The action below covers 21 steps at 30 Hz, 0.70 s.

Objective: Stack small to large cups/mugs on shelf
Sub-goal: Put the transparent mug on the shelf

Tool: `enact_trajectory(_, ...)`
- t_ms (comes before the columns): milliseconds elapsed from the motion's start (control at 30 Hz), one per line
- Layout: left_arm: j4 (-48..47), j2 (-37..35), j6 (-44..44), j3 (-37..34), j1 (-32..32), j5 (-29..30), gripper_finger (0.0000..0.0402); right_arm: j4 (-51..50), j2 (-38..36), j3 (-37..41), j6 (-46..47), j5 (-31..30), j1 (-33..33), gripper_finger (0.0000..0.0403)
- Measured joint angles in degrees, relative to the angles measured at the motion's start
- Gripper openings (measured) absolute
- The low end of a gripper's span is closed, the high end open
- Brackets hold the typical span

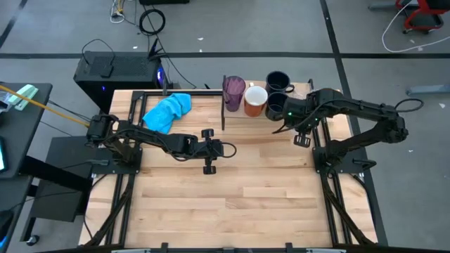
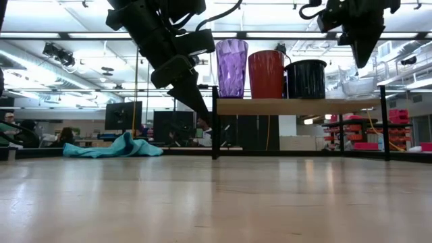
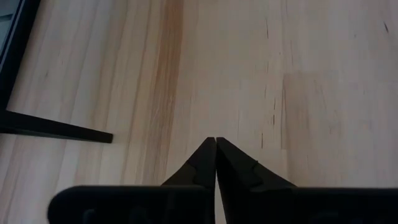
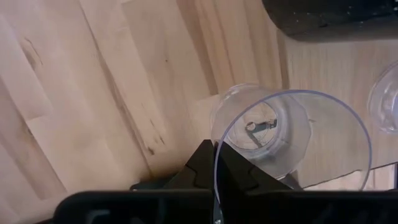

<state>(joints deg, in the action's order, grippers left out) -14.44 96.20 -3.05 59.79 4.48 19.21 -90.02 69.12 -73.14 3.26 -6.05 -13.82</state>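
A: Raised light-wood shelf (image 2: 297, 106), contents?
B: Translucent purple tumbler (image 2: 231, 67), orange mug (image 2: 266, 73), black handled mug (image 2: 306, 78), standing in a row.

A: Right gripper (image 4: 215, 163)?
B: Above the shelf's end, jaws pinching the rim of a small clear plastic cup (image 4: 283, 134).

A: Left gripper (image 3: 216, 144)?
B: Over the bare plank tabletop (image 3: 311, 74), jaws pressed together, holding nothing. Bright blue cloth (image 1: 167, 111) lies beside the shelf.

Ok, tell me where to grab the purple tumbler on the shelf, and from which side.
Likely best: pinch the purple tumbler at its rim from above, on the side away from the orange mug, which crowds it. It stands upright on the shelf, mouth open, with no handle.
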Motion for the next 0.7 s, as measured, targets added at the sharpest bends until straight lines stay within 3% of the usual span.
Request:
enact_trajectory(433,0.0,0.0,0.0,0.0,0.0,0.0,0.0010,0.0,-0.2,-8.6,-2.4,0.1,-1.5,0.0007)
enact_trajectory(700,-0.2,0.0,0.0,0.0,0.2,0.0,0.0021,0.0,-0.2,-9.6,-6.6,0.8,-8.5,0.0007)
